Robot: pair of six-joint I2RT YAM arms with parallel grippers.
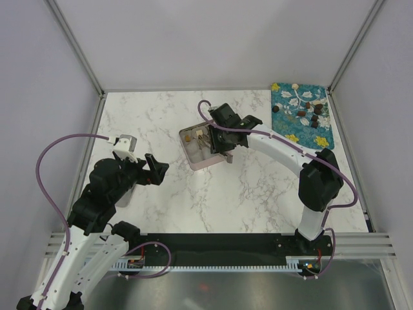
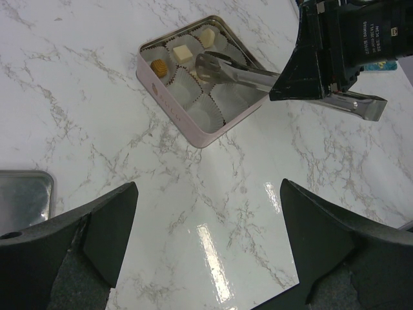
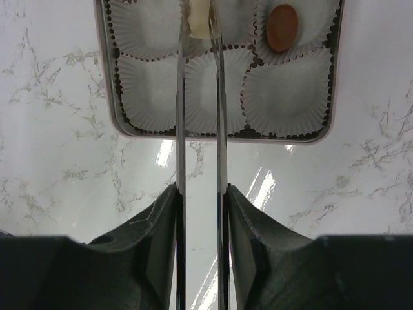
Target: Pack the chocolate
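Over the middle row of the tin (image 2: 175,106), our right gripper (image 3: 201,206) clamps the tongs (image 3: 181,116), tips bracketing a cream chocolate (image 3: 200,19) dead ahead.

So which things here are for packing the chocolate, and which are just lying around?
For the job: chocolate pieces on the blue cloth; pink tin; tongs, held in the right end effector.
Just lying about: silvery lid-like piece by the left arm; left end effector, open and empty.
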